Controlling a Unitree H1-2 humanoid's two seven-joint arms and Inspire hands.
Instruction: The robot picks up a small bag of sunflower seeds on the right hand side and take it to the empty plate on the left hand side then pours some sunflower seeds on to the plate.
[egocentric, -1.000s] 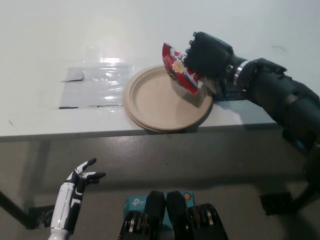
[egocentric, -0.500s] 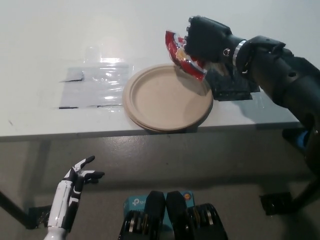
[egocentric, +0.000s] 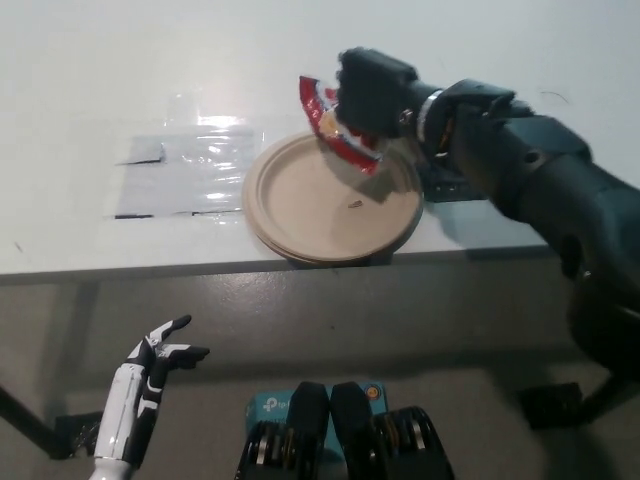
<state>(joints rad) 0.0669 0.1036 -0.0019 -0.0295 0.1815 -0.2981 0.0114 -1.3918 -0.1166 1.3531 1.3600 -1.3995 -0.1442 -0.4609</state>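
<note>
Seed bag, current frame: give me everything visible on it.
The seed bag is a small, glossy red packet with white and yellow print, crumpled as thin foil or plastic would be. The black right hand grips its right side, holding it tilted above the far edge of the tan paper plate, lower end pointing down toward the plate. It looks clear of the plate. One small dark speck, possibly a seed, lies on the plate below it.

I count one desk (egocentric: 80, 60). I see one round plate (egocentric: 300, 200) on it. I see one red bag of seeds (egocentric: 335, 130). One tiny dark bit (egocentric: 355, 205) lies on the plate. One shiny clear sheet (egocentric: 190, 170) is there too. I count two hands: one black hand (egocentric: 370, 90) and one white hand (egocentric: 160, 350).
</note>
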